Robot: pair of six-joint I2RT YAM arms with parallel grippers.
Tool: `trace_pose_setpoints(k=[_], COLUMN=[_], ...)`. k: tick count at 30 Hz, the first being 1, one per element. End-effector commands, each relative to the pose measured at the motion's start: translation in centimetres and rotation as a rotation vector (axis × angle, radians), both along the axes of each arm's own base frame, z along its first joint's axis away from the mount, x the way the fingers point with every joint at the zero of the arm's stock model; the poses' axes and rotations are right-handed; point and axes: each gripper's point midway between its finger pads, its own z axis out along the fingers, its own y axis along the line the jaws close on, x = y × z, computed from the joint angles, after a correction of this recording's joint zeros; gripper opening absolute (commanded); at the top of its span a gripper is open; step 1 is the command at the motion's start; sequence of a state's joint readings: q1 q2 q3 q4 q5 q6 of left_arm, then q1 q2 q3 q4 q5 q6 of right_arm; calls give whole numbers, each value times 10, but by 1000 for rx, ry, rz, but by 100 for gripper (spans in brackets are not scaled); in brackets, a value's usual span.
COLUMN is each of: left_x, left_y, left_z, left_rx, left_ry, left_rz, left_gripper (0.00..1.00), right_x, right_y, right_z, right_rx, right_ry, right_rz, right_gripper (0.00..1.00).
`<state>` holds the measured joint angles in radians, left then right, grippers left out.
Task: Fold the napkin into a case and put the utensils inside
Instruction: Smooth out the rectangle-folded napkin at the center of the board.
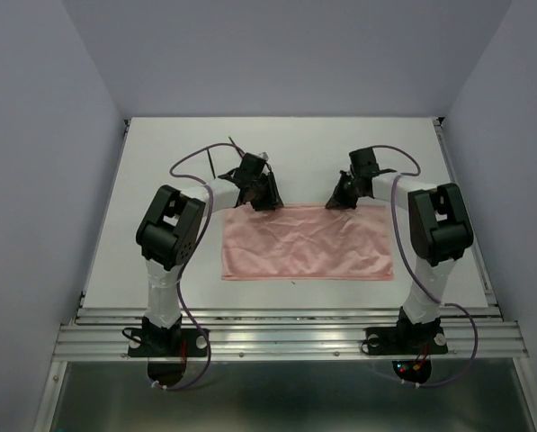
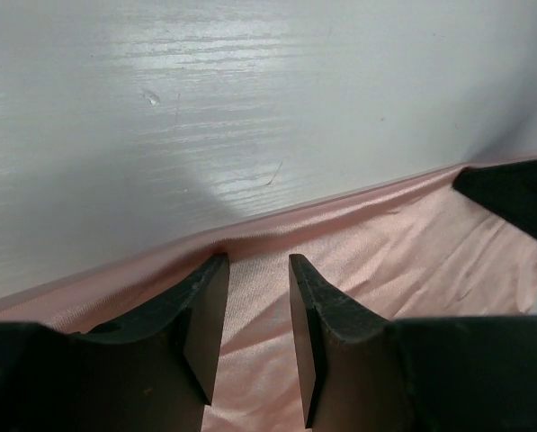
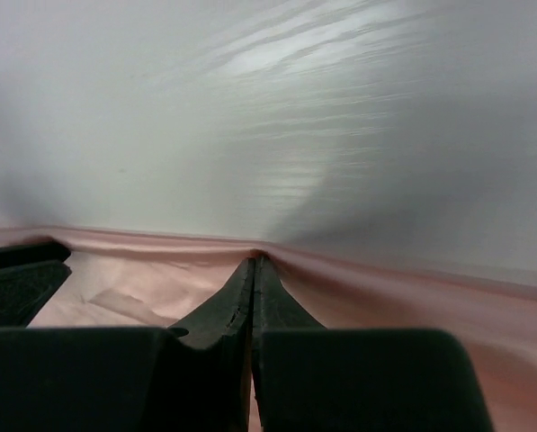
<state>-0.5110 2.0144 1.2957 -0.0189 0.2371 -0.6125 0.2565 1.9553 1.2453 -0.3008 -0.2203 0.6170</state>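
Right fingers [image 3: 253, 274] pinched shut on the far edge of the napkin [image 1: 306, 241], left fingers [image 2: 212, 292] narrowly parted over that same edge; napkin spread flat on the counter [image 1: 340, 153], no case formed, loading outstanding by our judgement; utensils we cannot make out anywhere around the napkin.

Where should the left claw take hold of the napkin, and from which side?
The far edge by its left corner, from above. The napkin lies flat, so pinching up a ridge of cloth looks best; the left claw stands open there, tips at that edge.
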Motion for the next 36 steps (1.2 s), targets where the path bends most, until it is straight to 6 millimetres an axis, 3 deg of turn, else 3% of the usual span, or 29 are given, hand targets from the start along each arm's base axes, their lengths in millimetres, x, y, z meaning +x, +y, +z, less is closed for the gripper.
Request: trace_pose_setpoints(k=[1,9,14,26,36], left_x=[-6,-2,2,-13,-7], left_y=[19,27,56,123,154], left_z=[-15,-11,-8,-34,-24], left_rx=[101,112,148,252,333], left_ry=[7,-3,-4,79,57], left_rz=[-10,-5,40,225,333], left_gripper=[45,45,45,45,45], right_x=[4,-17,-29,-30,-37], right_y=[-63,-128,-162,-174,-193], right_z=[2,-11,-16,-19,-15], right_rx=[-68,-142,-199,-238,-322], right_ry=[-14,36,59,63,56], right_rz=[-113,-236,-308,-325,-368], right_gripper=[1,1,1,1,1])
